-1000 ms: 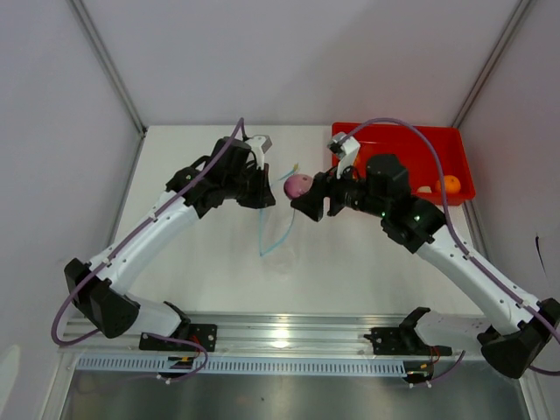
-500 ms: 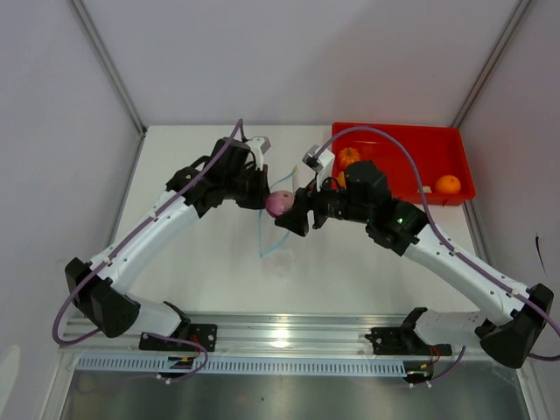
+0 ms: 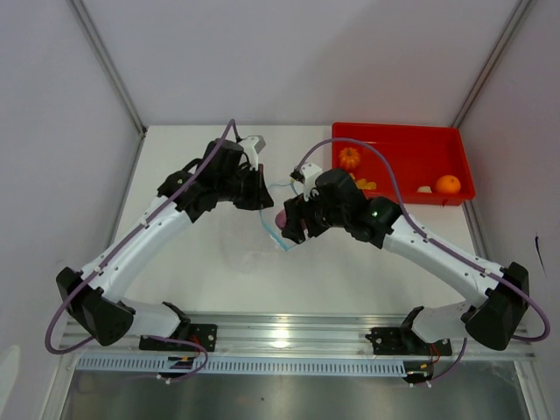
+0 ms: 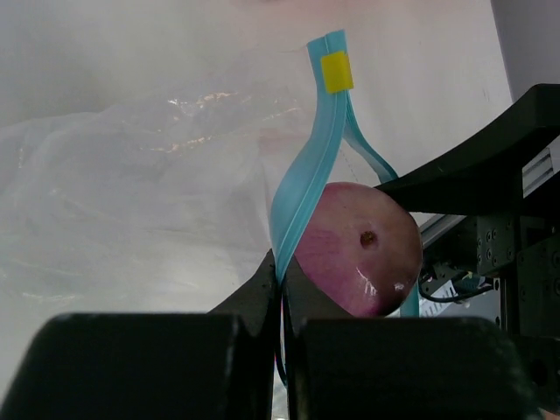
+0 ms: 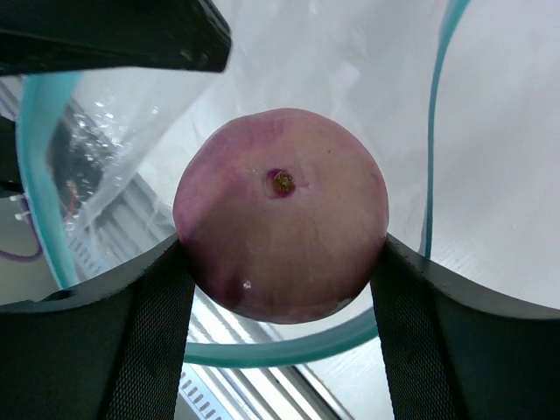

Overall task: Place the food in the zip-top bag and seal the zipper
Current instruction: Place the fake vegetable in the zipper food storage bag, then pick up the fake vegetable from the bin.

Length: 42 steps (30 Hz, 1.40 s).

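My left gripper (image 3: 261, 199) (image 4: 282, 280) is shut on the light blue zipper strip (image 4: 306, 166) of the clear zip-top bag (image 4: 131, 192) and holds its mouth up and open. My right gripper (image 3: 284, 223) (image 5: 282, 254) grips the purple round piece (image 5: 282, 214) (image 4: 354, 249) and holds it at the bag's mouth, inside the loop of the zipper (image 5: 289, 350). In the top view the purple piece (image 3: 279, 220) is mostly hidden by the gripper. An orange pumpkin piece (image 3: 349, 158), yellow chunks (image 3: 366, 185), a whitish piece (image 3: 424, 188) and an orange ball (image 3: 448, 184) lie in the tray.
The red tray (image 3: 402, 136) stands at the back right of the white table (image 3: 219, 262). Both arms meet over the middle of the table. A metal rail (image 3: 289, 337) runs along the near edge.
My right gripper has carried the purple piece down to the bag's mouth. My left gripper has kept hold of the zipper, shifting slightly.
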Tool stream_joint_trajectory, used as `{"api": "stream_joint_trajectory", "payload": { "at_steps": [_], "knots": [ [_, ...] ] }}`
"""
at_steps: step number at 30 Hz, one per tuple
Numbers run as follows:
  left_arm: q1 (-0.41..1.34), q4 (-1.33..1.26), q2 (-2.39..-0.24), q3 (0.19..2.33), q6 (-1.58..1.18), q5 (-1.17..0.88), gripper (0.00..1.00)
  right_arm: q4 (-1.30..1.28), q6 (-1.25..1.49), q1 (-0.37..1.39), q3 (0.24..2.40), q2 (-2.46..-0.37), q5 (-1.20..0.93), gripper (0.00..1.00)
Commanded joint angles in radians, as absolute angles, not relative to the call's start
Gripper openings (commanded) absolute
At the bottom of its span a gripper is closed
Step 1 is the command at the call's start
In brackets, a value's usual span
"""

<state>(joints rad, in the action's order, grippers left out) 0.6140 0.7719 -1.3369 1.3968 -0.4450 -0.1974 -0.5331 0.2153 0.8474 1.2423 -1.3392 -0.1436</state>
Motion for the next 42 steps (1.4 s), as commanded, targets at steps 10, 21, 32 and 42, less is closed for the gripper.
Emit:
{"api": "stream_joint_trajectory", "payload": {
  "at_steps": [10,21,32,42],
  "knots": [
    [0.617,0.73,-1.293,1.371,-0.46,-0.195,0.01,-0.541,0.238,0.865,1.402,-1.345,-0.087,1.0],
    [0.615,0.713,-1.299,1.358,-0.446,-0.189,0.0,-0.464,0.321,0.616,1.486,-1.25,0.012,0.99],
    [0.611,0.684,-1.29,1.342,-0.433,-0.225,0.01,-0.243,0.336,0.258,1.492,-1.509,-0.017,1.0],
    [0.609,0.658,-1.249,1.295,-0.425,-0.267,0.01,-0.247,0.365,0.172,1.772,-1.954,-0.014,0.99]
  ]
}}
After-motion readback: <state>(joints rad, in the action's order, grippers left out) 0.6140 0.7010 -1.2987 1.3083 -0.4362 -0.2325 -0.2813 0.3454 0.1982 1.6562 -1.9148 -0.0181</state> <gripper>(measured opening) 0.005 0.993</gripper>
